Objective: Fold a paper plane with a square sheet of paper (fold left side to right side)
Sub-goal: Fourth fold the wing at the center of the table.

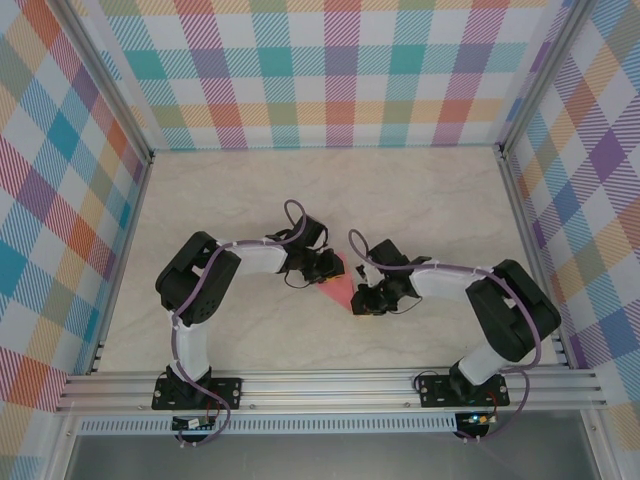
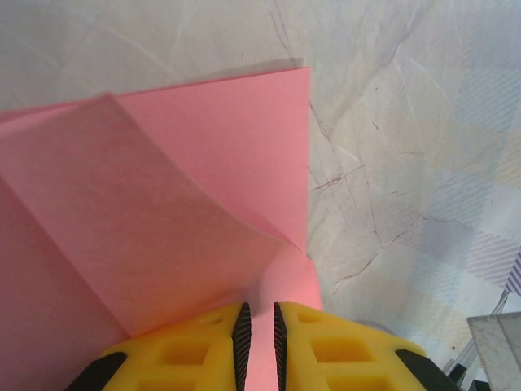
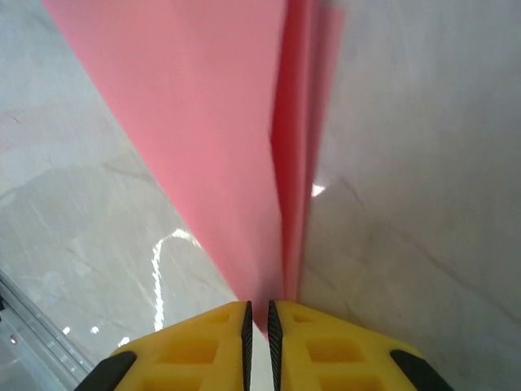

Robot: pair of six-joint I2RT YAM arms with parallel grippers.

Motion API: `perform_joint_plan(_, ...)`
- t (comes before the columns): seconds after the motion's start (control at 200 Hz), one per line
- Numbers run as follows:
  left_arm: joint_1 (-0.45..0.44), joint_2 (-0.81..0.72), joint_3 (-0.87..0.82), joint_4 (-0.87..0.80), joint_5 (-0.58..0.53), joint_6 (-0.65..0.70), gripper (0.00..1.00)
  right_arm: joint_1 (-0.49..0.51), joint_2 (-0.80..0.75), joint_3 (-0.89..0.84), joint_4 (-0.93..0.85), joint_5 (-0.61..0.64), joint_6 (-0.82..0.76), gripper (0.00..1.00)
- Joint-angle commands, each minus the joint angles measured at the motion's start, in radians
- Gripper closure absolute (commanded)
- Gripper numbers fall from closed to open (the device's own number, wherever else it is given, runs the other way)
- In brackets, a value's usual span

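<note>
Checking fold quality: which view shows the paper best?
Left wrist: the paper lies close up, folded flap and edges sharp. Right wrist gives a blurred narrow end; top external gives a small, partly covered sliver.

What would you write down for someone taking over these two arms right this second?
Left claw: slightly open, pressing down on the pink paper.
Right claw: slightly open at the paper's narrow, pointed end.
Paper: lying under the two claws on the middle of the table.
Done: several folds are in; one flap lies over another layer, and the sheet tapers to a point.
Left: probably the last lengthwise fold and pressing the creases. Whether the plane is nearly finished is hard to tell.
</note>
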Motion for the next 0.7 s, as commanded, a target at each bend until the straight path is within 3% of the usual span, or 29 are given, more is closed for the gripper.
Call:
perform_joint_plan(0.0, -0.006, 0.027, -0.031, -0.133, -0.076, 0.012, 0.80, 0.007, -0.032, -0.033, -0.196, 0.010, -0.010, 0.83)
perform_joint_plan(0.28, -0.007, 0.015, -0.034, -0.132, -0.076, 0.011, 0.80, 0.007, -0.166, 0.088, -0.204, -0.013, 0.011, 0.83)
perform_joint_plan(0.695, -0.007, 0.006, -0.032, -0.131, -0.073, 0.010, 0.80, 0.009, 0.086, 0.159, -0.013, 0.017, 0.110, 0.91)
